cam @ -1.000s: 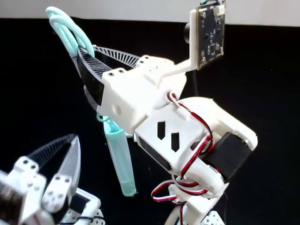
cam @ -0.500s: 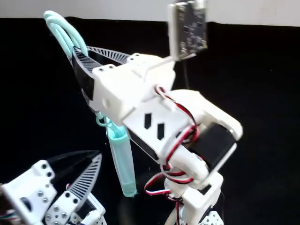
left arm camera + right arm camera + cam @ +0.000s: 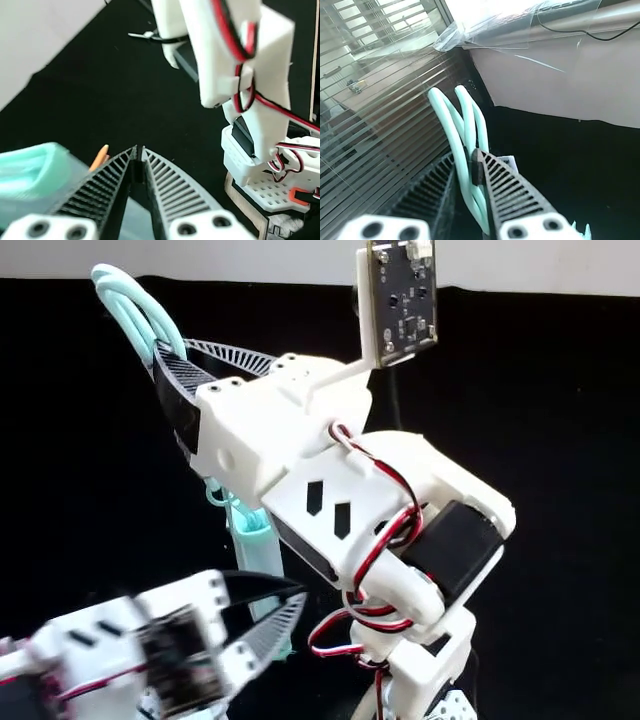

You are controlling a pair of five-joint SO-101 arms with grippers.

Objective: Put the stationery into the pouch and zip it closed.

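Right end effector (image 3: 465, 154) clamped on mint pouch (image 3: 255, 545), left end effector (image 3: 138, 150) closed, orange pencil tip (image 3: 100, 156) beside pouch

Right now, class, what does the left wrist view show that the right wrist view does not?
Left wrist view has: a mint pouch, an orange tip beside it, and the other arm's white body with red wires. Right wrist view has instead: mint loops clamped between the jaws, and window blinds. Shared: black ribbed jaws in front, the black table.
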